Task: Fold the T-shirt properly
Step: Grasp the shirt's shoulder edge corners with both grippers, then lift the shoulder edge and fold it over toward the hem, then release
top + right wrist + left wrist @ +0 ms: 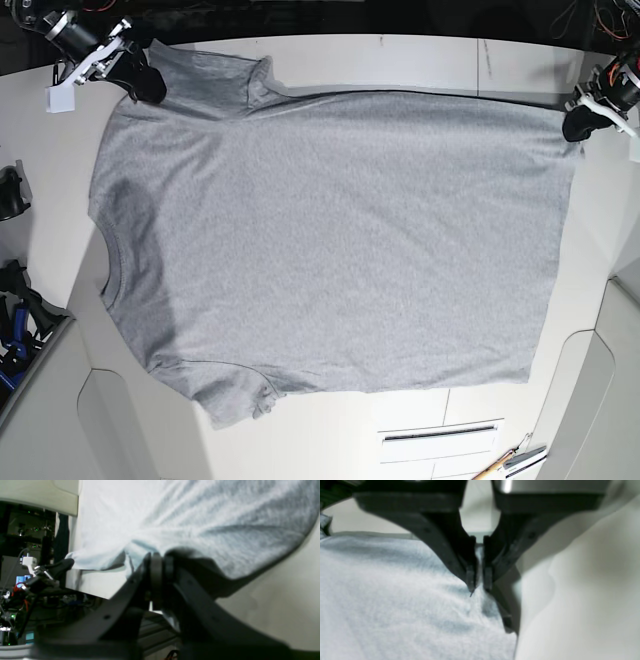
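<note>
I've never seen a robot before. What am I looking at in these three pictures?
This robot has two arms, each ending in a dark pincer-like gripper. The base view looks down on the work surface; the other two come from cameras on the wrists. A large grey T-shirt lies spread over the pale table. The left gripper pinches one upper corner, and the right gripper pinches the cloth near the opposite side. The task is folding the shirt.

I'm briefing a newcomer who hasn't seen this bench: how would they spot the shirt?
Look at the pale table between the two arms. The shirt spreads across most of it, its upper corners at the end effectors. It is the broad sheet of soft grey cloth; the table is smooth and off-white.
</note>
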